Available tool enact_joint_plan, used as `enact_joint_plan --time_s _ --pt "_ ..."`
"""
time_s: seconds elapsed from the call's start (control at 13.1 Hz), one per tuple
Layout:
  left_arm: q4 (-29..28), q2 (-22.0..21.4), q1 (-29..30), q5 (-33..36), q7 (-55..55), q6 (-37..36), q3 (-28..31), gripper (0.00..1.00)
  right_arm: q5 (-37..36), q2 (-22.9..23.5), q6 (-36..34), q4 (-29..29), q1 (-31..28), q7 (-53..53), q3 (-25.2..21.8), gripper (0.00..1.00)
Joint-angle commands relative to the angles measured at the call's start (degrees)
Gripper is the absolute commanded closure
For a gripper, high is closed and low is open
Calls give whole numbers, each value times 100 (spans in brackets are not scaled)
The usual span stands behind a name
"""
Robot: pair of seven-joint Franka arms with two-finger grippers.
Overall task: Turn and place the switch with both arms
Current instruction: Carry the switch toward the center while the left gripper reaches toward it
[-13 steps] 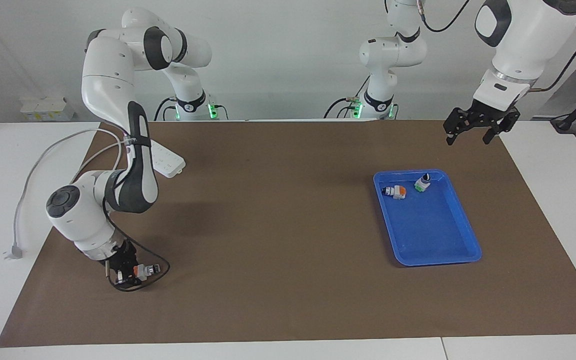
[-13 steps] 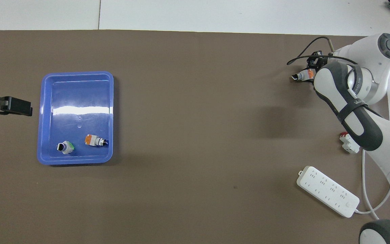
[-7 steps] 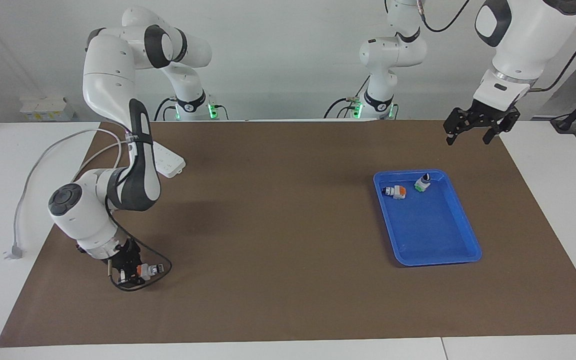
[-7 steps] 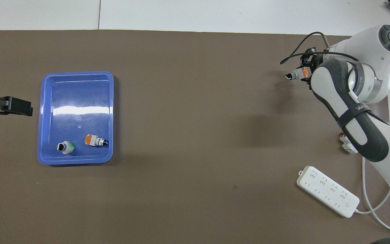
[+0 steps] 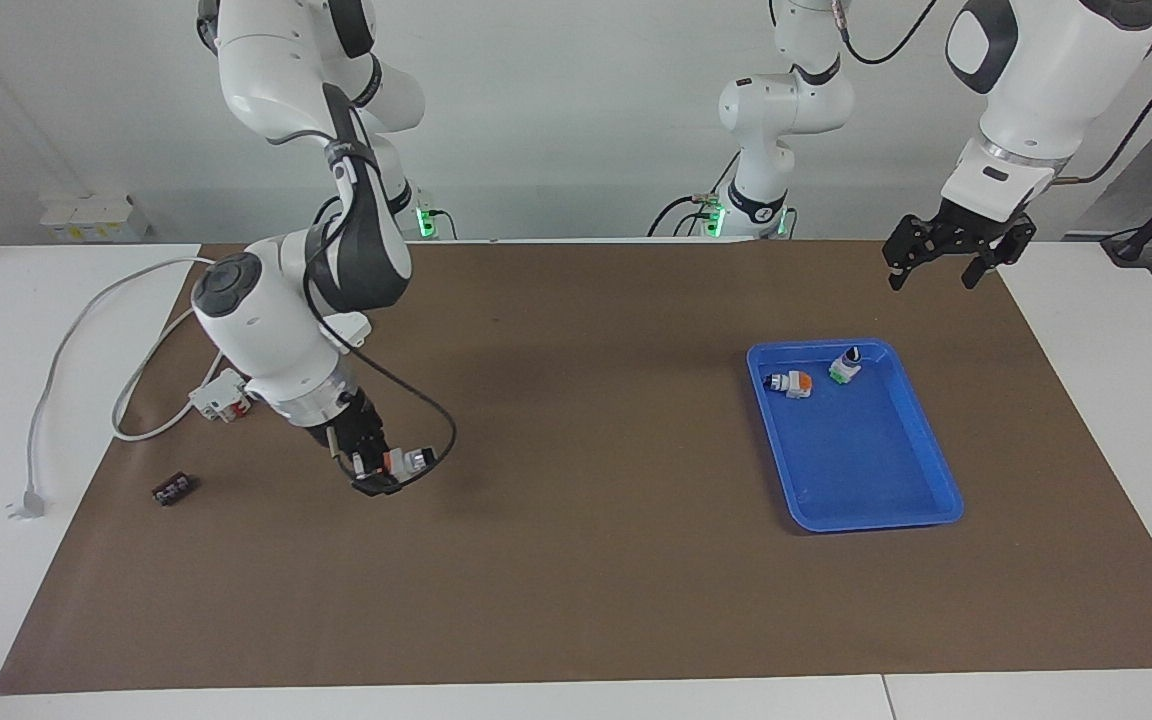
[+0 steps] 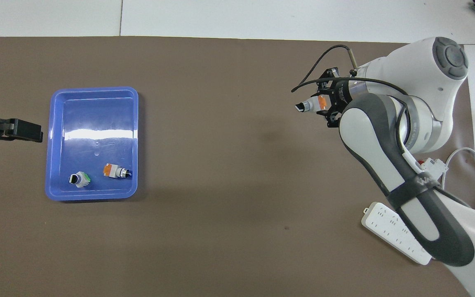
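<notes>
Blue tray [image 5: 936,470], brown mat [image 5: 586,420]

3 switches [image 5: 406,461], 1 tray [image 5: 936,470], 2 arms [image 5: 266,330].

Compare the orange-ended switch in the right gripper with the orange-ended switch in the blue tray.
The held switch hangs clamped in the right gripper above bare brown mat; the tray switch lies loose in the blue tray, beside a green-based switch. The held one is at the right arm's end, the tray one at the left arm's. Both look the same type: orange block, white body, dark knob.
</notes>
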Motion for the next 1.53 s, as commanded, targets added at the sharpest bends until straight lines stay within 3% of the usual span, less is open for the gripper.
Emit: enact_joint_plan --time_s 0.0,0.15,0.31,0.84,1.15,1.3,1.46 --pt "-439 -295 -187 -157 -2 21 -8 0 410 -1040 9 -1024 321 54 -21 100" --pt "-658 -417 -109 -1102 -273 47 18 1 820 -1375 -201 -1141 462 80 -21 100" --pt "-756 -462 -178 -1379 -756 117 9 1 1488 -1551 -526 -1097 481 142 -21 100" --pt "-1116 -620 -222 -3706 -2540 653 -43 8 2668 -1596 -572 -737 656 1055 23 100" --pt "-1240 -656 -652 -4349 -3892 1180 -167 17 3038 -1535 -117 -622 849 1564 32 100" --pt "-1231 -638 -976 -4509 -4666 1478 -167 31 3038 -1526 113 -631 929 1689 32 100" --pt "-1170 -586 -1285 -4579 -5090 1760 -167 33 3038 -1508 166 -649 1016 1689 32 100"
